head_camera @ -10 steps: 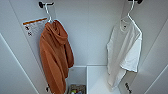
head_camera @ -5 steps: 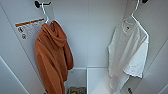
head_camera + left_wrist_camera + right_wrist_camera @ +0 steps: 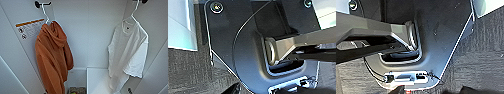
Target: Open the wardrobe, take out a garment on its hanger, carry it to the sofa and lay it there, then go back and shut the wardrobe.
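The wardrobe stands open in the head view, its white inside straight ahead. On the right hangs the garment, a white short-sleeved T-shirt, on its thin white hanger, whose hook is over a dark peg at the top. An orange hooded sweatshirt hangs on the left from a like hanger. Both wrist views look down past the robot's dark plates at the floor.
A white label with an orange stripe is stuck on the left inner panel. A low white shelf sits at the wardrobe's bottom between the two garments. Dark grey carpet lies under both wrists.
The head view has drawn slightly closer to the wardrobe's inside. Both garments hang as before.
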Motion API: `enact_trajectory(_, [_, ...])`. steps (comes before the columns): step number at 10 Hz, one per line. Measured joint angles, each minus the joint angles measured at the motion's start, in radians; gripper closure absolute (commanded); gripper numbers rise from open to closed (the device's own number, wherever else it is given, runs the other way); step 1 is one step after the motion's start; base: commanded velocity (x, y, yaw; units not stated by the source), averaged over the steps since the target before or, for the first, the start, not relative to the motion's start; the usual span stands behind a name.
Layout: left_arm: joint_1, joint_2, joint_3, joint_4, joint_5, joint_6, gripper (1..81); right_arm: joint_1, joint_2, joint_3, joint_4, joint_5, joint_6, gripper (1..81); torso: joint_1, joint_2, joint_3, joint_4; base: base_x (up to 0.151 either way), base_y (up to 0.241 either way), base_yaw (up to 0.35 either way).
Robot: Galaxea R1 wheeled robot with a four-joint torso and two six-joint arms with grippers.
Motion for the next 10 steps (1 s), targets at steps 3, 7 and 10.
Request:
enact_trajectory(3, [0.000,0.000,0.000,0.000,0.000,0.000,1.0,-0.006,0.000,0.001,0.000,0.000,0.000,1.0,0.000,0.000,0.084,0.000,0.000,0.000,0.000])
enact_trajectory(7, [0.000,-0.012,0.030,0.000,-0.003,0.000,1.0,-0.025,0.000,0.003,-0.057,-0.007,-0.001,1.0,-0.001,-0.001,0.116,0.000,0.000,0.000,0.000])
enact_trajectory(10, [-0.030,-0.096,0.177,0.000,-0.001,-0.001,1.0,-0.046,-0.016,0.054,-0.131,-0.008,-0.001,1.0,-0.001,-0.001,0.116,0.000,0.000,0.000,0.000])
